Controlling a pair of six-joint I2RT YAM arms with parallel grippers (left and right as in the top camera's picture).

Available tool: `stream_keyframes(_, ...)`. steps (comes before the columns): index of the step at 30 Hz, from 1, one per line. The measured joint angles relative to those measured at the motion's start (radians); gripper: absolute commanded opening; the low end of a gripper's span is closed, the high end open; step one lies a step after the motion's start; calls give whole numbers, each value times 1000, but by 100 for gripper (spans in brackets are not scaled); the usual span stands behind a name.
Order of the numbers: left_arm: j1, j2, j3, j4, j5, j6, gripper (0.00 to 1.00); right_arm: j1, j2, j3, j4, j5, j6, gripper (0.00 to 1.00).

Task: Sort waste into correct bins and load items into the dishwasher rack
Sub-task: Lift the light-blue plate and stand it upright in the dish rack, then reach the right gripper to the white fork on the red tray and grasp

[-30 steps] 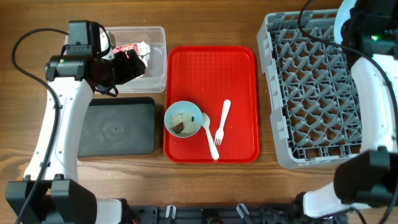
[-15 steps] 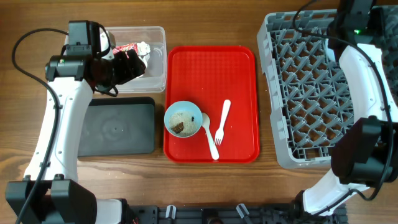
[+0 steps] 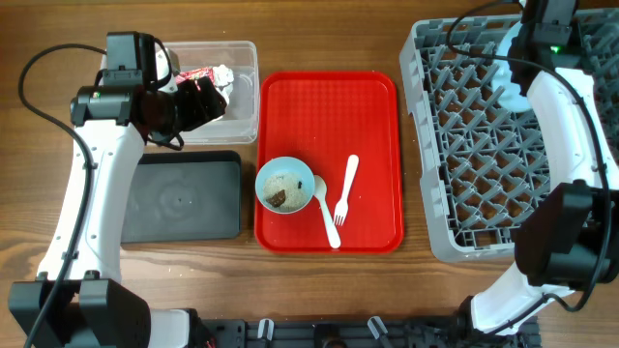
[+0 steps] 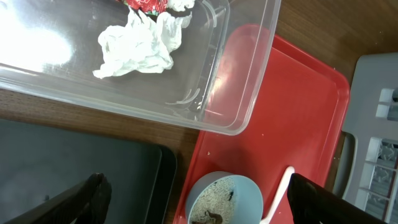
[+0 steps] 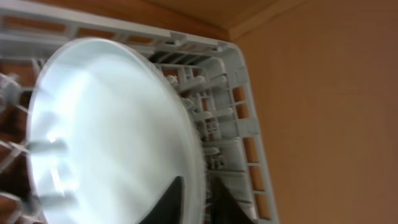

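Observation:
My right gripper [image 5: 198, 196] is opening on the rim of the light blue plate [image 5: 106, 137], which stands on edge in the far part of the grey dishwasher rack [image 3: 484, 174]; the plate shows in the overhead view [image 3: 510, 92]. My left gripper [image 3: 198, 101] is open and empty above the clear tub [image 3: 242, 121], which holds the red wrapper [image 4: 146, 5] and white tissue [image 4: 140, 46]. The light blue bowl [image 3: 284, 184] with rice grains and brown scraps, the white spoon [image 3: 326, 208] and fork [image 3: 346, 188] lie on the red tray [image 3: 329, 106]. The mint bowl and yellow cup are out of view.
The shallow black tray [image 3: 184, 198] lies in front of the clear tub, left of the red tray. The rack's pegs [image 5: 205, 118] stand close behind the plate. Bare wooden table runs between the red tray and the rack.
My right arm has come down at the rack's far right corner, and the plate now shows standing in the rack. The left arm has not moved.

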Motion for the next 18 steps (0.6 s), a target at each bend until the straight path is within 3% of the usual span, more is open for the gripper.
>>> stream_keyframes(1,0,0,0,0,0,0,92,3,0,0,0,-3,8,28)
stream_keyframes(3,0,0,0,0,0,0,91,11,0,0,0,-11,37,43)
stream_keyframes(5,0,0,0,0,0,0,92,20,-2,0,-1,-21,84,88)
stream_keyframes(6,0,0,0,0,0,0,92,22,-9,0,-2,-34,101,91)
stream_keyframes(9,0,0,0,0,0,0,93,23,-54,0,-26,-117,150,84)
stream_keyframes(13,0,0,0,1,0,0,93,22,-178,0,-135,-396,208,71)
stream_keyframes(18,0,0,0,0,0,0,93,40,-264,8,-348,-783,348,72)
